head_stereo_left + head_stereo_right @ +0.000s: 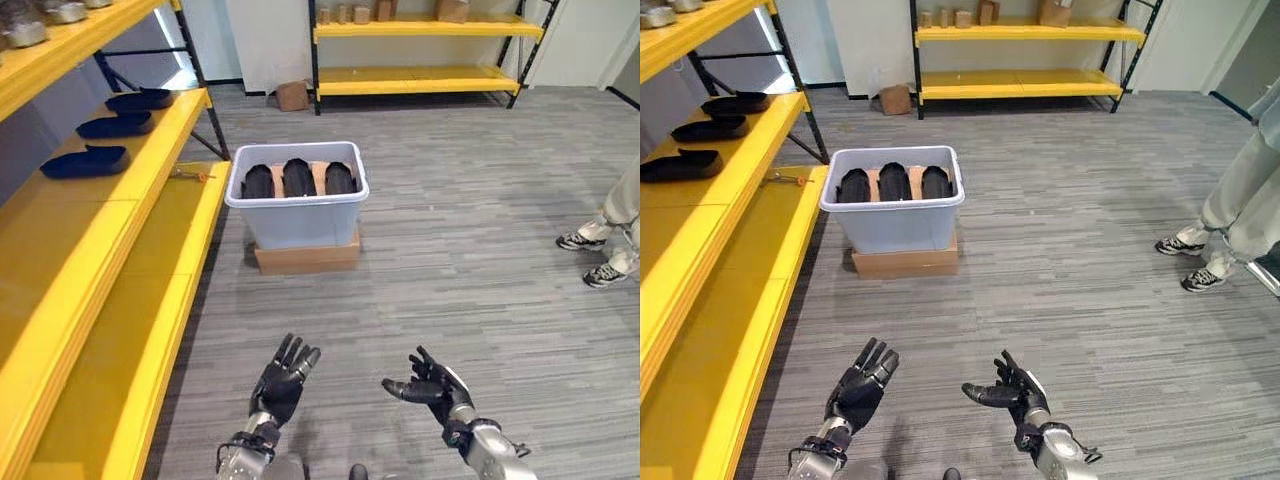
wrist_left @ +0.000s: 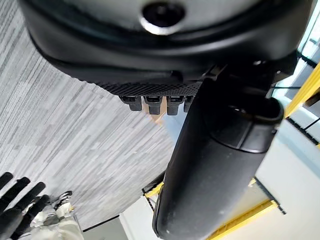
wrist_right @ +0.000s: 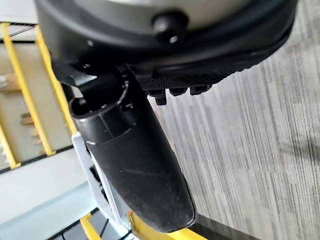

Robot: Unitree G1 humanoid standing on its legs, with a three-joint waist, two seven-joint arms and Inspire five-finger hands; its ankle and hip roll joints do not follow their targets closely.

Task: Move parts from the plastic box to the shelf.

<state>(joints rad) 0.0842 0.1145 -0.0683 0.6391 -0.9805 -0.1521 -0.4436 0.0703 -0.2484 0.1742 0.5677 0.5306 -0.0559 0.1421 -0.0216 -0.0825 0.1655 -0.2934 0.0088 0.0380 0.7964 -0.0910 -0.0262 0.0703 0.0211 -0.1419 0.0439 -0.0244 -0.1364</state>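
grey striped floor (image 1: 450,230) fills the room, with a long yellow shelf (image 1: 150,170) on the robot's left and another yellow shelf (image 1: 425,75) at the far wall. the plastic box (image 1: 297,205) sits on a flat cardboard box (image 1: 307,257) well ahead, just beside the long shelf. three black parts (image 1: 299,178) stand in it side by side. three more black parts (image 1: 105,128) already lie on the shelf.

the left hand (image 1: 282,380) and the right hand (image 1: 432,385) hang low and near the robot, both spread out and holding nothing. i think this is the walk to the box for another part. next the robot needs to get close and reach in.

the eye views show a person's shoes (image 1: 1192,262) on the right. the left wrist view shows the right hand's fingers (image 2: 17,197) against the floor.
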